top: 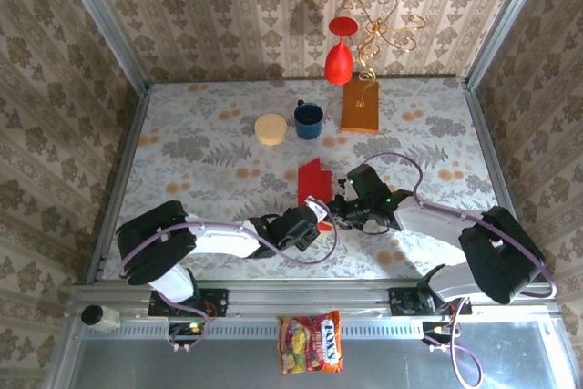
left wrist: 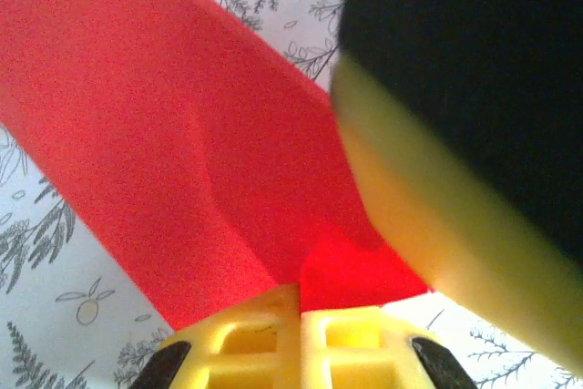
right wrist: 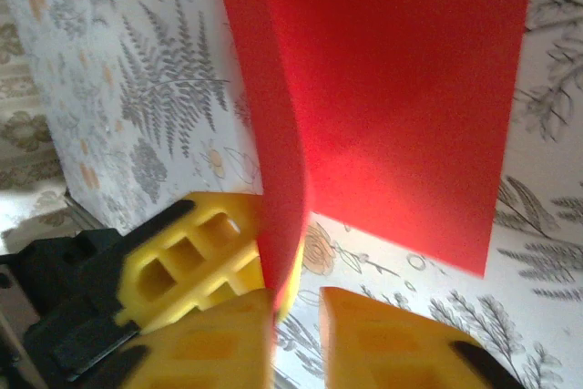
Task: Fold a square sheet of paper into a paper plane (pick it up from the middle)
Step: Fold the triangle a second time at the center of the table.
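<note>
The red sheet of paper [top: 311, 179] is lying on the flowered table, its near end lifted. My left gripper [top: 315, 221] is shut on that near end. In the left wrist view its yellow fingers [left wrist: 273, 316] meet at the bottom with the red paper [left wrist: 182, 134] pinched between them. My right gripper [top: 338, 211] is close beside it on the right. In the right wrist view it [right wrist: 296, 298] stands a little open, the raised paper edge [right wrist: 278, 207] next to its left finger, with table showing in the gap. The left gripper's fingers [right wrist: 182, 266] clamp the same edge.
At the back stand a cream round lid [top: 270, 128], a blue mug [top: 308, 119], an orange-brown block [top: 360, 105], a red goblet vase [top: 340, 50] and a gold wire ornament [top: 387, 29]. A candy bag [top: 311, 342] hangs at the front rail. Patterned walls close in three sides.
</note>
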Controlling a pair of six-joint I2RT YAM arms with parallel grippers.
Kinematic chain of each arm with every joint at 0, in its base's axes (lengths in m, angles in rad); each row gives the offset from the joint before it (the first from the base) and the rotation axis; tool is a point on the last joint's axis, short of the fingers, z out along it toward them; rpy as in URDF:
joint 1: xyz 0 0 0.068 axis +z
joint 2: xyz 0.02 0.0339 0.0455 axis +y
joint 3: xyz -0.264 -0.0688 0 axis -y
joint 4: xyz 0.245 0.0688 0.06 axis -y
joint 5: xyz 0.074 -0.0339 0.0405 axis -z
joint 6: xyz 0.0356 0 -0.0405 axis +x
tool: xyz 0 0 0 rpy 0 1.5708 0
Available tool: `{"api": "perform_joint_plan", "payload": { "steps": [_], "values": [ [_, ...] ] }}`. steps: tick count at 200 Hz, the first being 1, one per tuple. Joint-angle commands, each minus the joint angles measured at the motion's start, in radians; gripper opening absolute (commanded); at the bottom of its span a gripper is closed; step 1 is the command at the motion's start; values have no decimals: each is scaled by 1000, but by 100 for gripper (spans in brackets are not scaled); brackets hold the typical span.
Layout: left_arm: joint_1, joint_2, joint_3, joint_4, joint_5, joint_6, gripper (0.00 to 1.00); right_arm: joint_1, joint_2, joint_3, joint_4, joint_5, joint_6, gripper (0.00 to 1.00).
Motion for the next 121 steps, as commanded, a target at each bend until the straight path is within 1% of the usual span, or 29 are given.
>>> {"api": "perform_joint_plan", "payload": {
  "steps": [1, 24, 40, 52, 90, 121],
  "values": [
    [4, -15, 11, -13, 8, 18, 0, -25, -45, 30, -43, -21, -23, 29],
    [30, -56, -8, -22, 55, 14, 0, -82, -95, 51, -114, -8, -81, 31],
    [52, -89, -17, -39, 98, 8, 0, -115, -107, 86, -169, 2, -146, 31],
    [75, -120, -30, -43, 145, -2, 0, -132, -107, 113, -191, 7, -190, 33],
    [173, -206, -78, -62, 326, -44, 0, -143, -83, 216, -210, 3, -377, 45],
    [236, -229, -110, -55, 439, -65, 0, -142, -45, 281, -218, -81, -537, 54]
  ]
}}
